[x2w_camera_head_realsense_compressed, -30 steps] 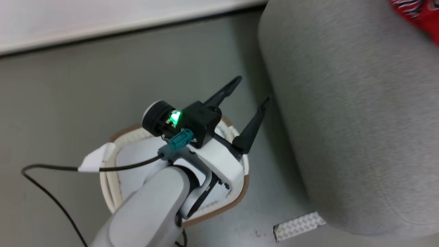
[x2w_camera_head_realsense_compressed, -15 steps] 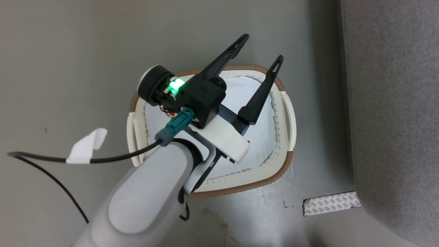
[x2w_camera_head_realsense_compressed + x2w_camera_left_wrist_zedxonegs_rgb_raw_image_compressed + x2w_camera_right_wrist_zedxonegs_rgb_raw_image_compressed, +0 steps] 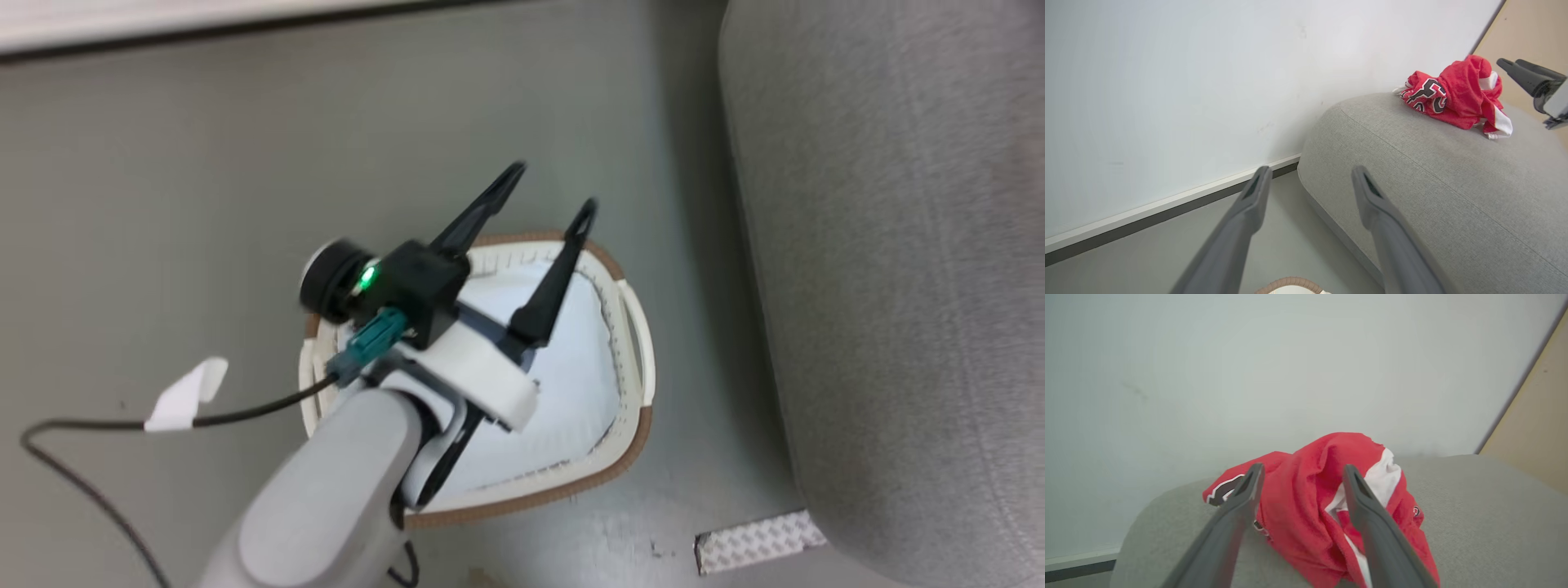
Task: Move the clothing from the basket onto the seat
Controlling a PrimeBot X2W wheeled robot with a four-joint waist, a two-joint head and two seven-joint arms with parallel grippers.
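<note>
The clothing (image 3: 1453, 96), a crumpled red and white heap with black block characters, lies on the seat (image 3: 1433, 183), a big grey sofa. My right gripper (image 3: 1302, 469) is open, its fingers framing the clothing (image 3: 1314, 514) from just in front, holding nothing. It also appears as my right gripper (image 3: 1531, 79) just right of the heap. My left gripper (image 3: 553, 186) hovers open and empty over the far rim of the basket (image 3: 604, 465). The basket holds a plain pale pad (image 3: 571, 384). The seat (image 3: 898, 286) stands to the basket's right.
A black cable with a white tape tag (image 3: 184, 396) trails across the grey floor to the left. A patterned tape patch (image 3: 759, 539) lies on the floor by the sofa's corner. A white wall with a dark baseboard (image 3: 1167, 208) runs behind.
The head camera has swung, shifting the whole picture. The red clothing seen at the top right one second ago is out of the head view. My left gripper stays open over the basket.
</note>
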